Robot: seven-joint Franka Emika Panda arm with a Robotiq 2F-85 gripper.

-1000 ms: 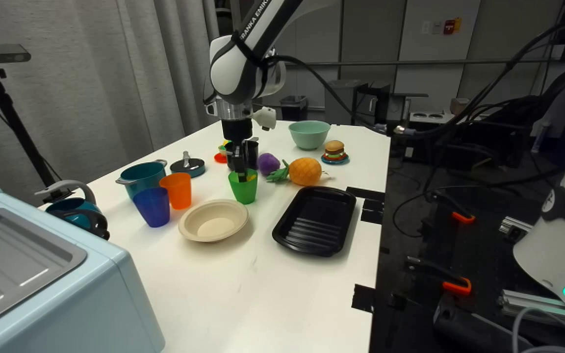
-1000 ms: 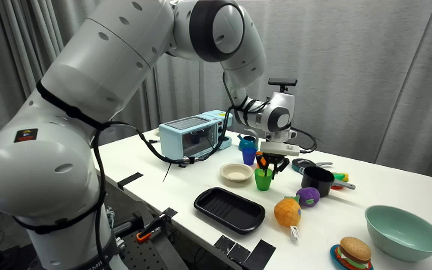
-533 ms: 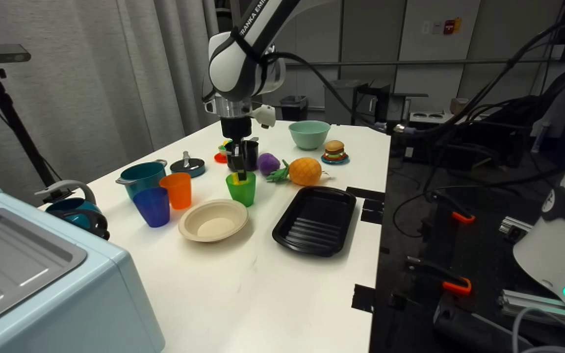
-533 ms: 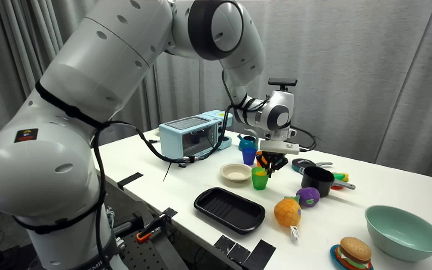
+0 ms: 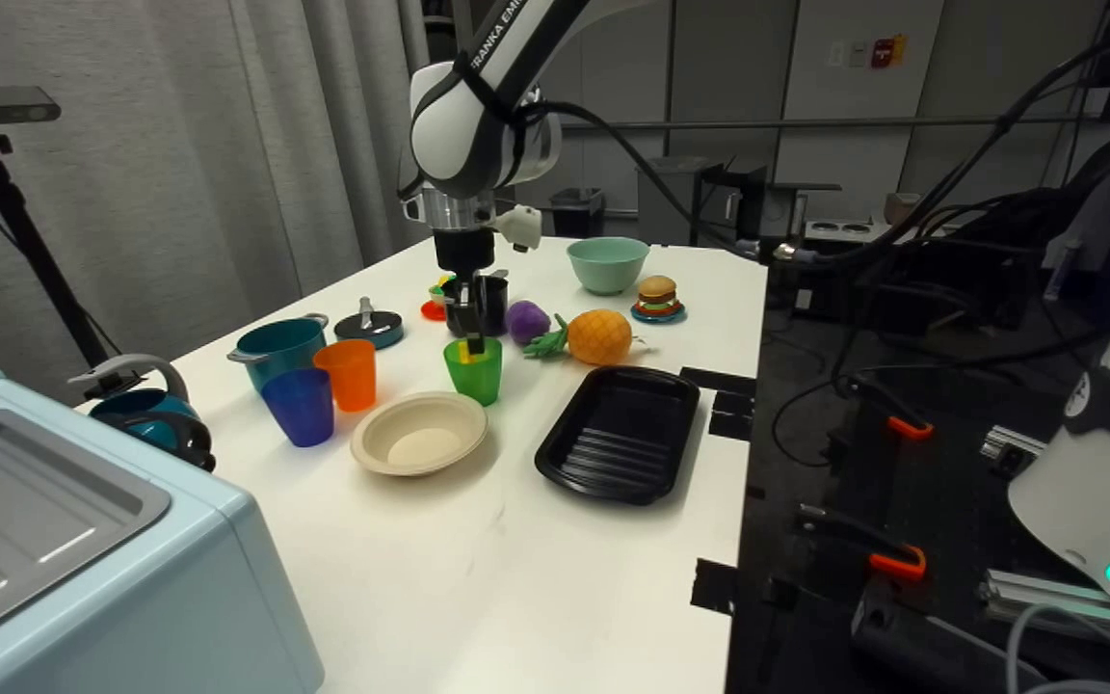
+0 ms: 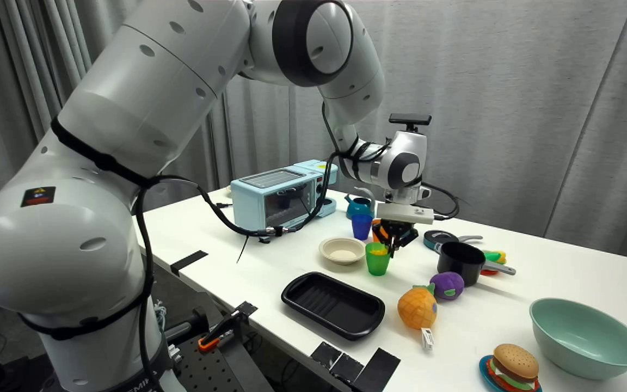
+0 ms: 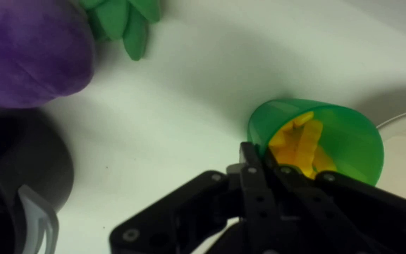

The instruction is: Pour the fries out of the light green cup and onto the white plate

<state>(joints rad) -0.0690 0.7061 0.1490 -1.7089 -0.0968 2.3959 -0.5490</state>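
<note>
The light green cup (image 5: 478,382) stands upright beside the white plate (image 5: 420,446) in both exterior views. The fries (image 7: 307,144) lie inside the cup, seen through its mouth in the wrist view. They also show as a yellow patch at the rim in an exterior view (image 6: 379,252). My gripper (image 7: 258,151) points down at the cup's rim, on the side away from the plate. It is shut on the cup's wall, with one finger inside and one outside. The finger inside hides part of the fries. The plate's near edge shows at the right of the wrist view.
A black ridged tray (image 5: 619,434) lies close to the cup. An orange cup (image 5: 347,374) and a blue cup (image 5: 300,408) stand beyond the plate. A pineapple toy (image 6: 418,308), a purple plush (image 6: 447,285) and a black pot (image 6: 461,264) stand on the opposite side.
Since one second ago my gripper has gone from open to shut on the cup's wall. The cup has shifted slightly toward the plate. Over the last half second almost nothing has moved.
</note>
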